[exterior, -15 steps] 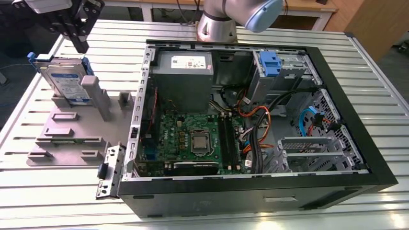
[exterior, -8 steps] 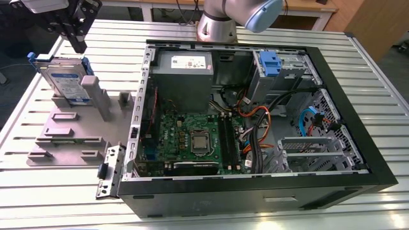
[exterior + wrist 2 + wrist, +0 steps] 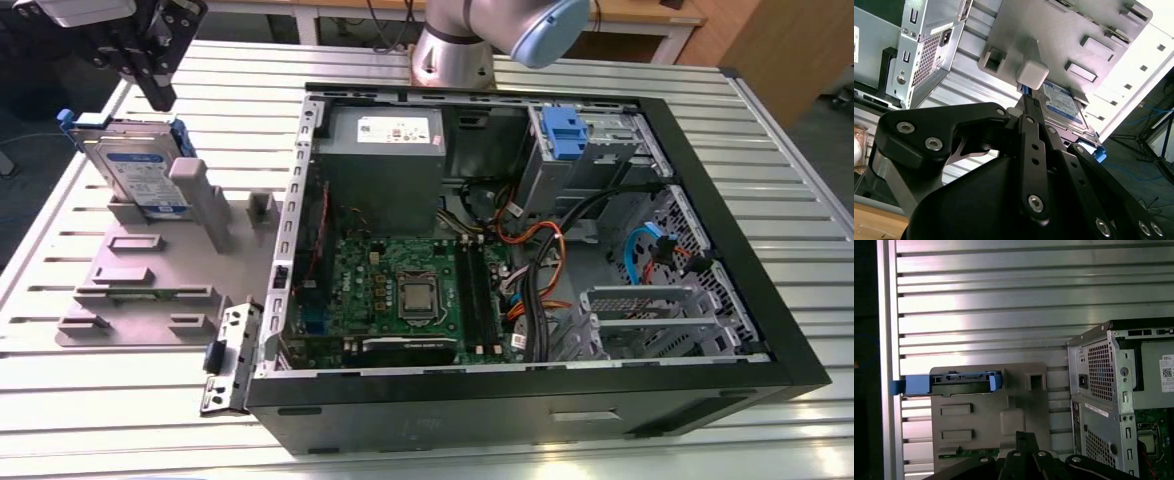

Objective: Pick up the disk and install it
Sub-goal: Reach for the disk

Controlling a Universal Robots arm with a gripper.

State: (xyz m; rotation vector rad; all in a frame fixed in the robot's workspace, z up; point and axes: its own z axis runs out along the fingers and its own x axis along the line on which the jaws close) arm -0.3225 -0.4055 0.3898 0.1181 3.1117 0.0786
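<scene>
In the exterior view, the black gripper [image 3: 159, 97] hangs over the far corner of the table [image 3: 107, 420], on the exterior view's left. Its fingers are drawn together and they grip nothing. Just beneath it, with a little gap, the disk [image 3: 139, 172] stands upright on its edge in a grey fixture [image 3: 160, 270], label side facing the camera, with its blue frame along the top edge. Beside the fixture, toward the exterior view's right, the case [image 3: 534, 405] lies open on its side. Inside are a grey power supply [image 3: 380, 150], a green board [image 3: 400, 285] and a blue bracket [image 3: 563, 135] in the far bay. The arm [image 3: 467, 40] rises behind the case.

In the second wrist view, the fingers [image 3: 1030, 131] run out towards the fixture [image 3: 1054, 30], tips closed on each other, ending close to a pale block on it. The disk [image 3: 1061, 106] sits just past them, its blue-and-white label showing. The back of the case [image 3: 919, 50] is off to one side.

In the first wrist view, you look straight down along the gripper [image 3: 1021, 438], pinched to a point over the fixture [image 3: 984, 415]. The disk [image 3: 961, 388] shows edge-on in its slot, its blue frame on top and a tab [image 3: 897, 386] poking out past the fixture's edge over the slatted table [image 3: 1004, 300]. The case [image 3: 1099, 370] stands close beside the fixture, not touching it.
</scene>
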